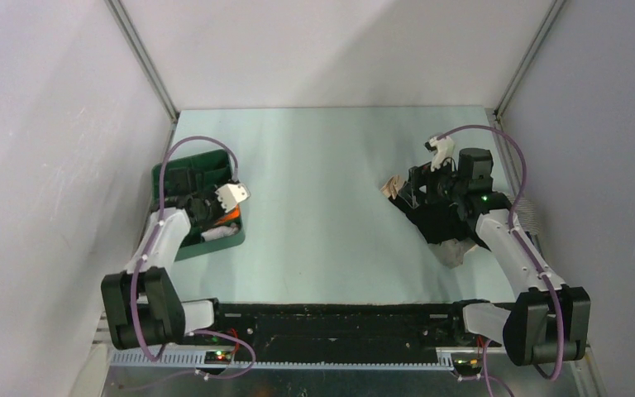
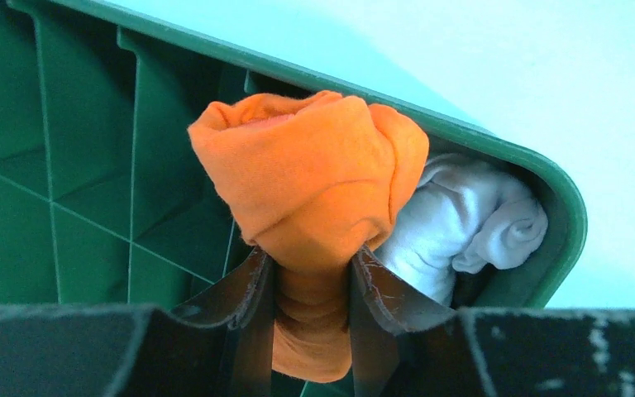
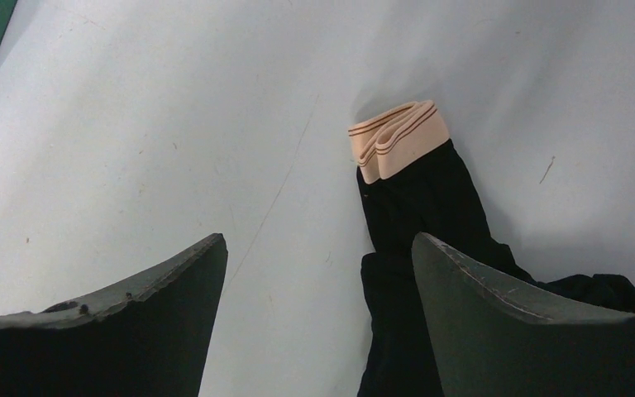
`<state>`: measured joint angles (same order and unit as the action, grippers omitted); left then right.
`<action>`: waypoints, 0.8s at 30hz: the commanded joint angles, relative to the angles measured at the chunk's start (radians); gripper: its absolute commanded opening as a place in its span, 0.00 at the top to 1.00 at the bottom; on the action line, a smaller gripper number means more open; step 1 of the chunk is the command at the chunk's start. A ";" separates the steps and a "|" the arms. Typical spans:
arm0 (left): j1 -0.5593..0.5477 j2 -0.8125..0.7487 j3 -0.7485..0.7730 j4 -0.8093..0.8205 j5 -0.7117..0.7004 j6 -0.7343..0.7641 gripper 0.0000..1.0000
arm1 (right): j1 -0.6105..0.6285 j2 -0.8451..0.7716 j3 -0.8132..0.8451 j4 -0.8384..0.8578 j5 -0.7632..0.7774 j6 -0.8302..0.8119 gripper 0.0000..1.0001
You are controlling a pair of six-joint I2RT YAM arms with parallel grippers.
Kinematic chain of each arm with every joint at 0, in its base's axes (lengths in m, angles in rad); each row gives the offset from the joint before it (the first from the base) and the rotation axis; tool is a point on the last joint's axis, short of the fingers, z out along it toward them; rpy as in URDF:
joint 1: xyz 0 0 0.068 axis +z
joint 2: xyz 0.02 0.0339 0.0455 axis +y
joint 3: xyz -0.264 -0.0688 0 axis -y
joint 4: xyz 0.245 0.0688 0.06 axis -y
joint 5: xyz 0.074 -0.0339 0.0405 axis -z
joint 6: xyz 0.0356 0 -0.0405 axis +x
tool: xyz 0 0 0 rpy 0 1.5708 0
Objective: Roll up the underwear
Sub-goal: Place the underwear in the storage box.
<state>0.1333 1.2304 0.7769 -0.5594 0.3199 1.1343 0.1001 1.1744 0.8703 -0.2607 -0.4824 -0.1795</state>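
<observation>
Well, my right claw (image 3: 316,240) hangs wide open over limp, light black underwear (image 3: 422,207); I'd pinch its twelve-o'clock waistband (image 3: 398,139); left claw (image 2: 312,256) grips an orange roll (image 2: 306,174).

Left tool (image 2: 310,258) clamped tight, right tool (image 3: 316,241) spread wide

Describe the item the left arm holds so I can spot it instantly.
Look to the green bin at the table's left side. In its near right corner, the left arm's jaws are shut on an orange roll. Its neighbour is a white roll, lying loose.
</observation>
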 commanded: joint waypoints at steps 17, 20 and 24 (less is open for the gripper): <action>0.030 0.570 0.379 -0.484 -0.026 0.242 1.00 | -0.021 0.005 0.029 0.022 -0.003 0.001 0.13; 0.036 0.653 0.500 -0.490 -0.004 0.091 1.00 | -0.020 0.011 0.034 0.014 -0.003 0.003 0.13; 0.041 0.723 0.597 -0.520 0.001 -0.004 1.00 | -0.020 0.021 0.042 0.015 -0.008 0.007 0.13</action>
<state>0.1642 1.8076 1.3792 -1.1881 0.3702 1.2266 0.0826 1.1847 0.8703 -0.2584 -0.4831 -0.1764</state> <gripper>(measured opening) 0.349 0.865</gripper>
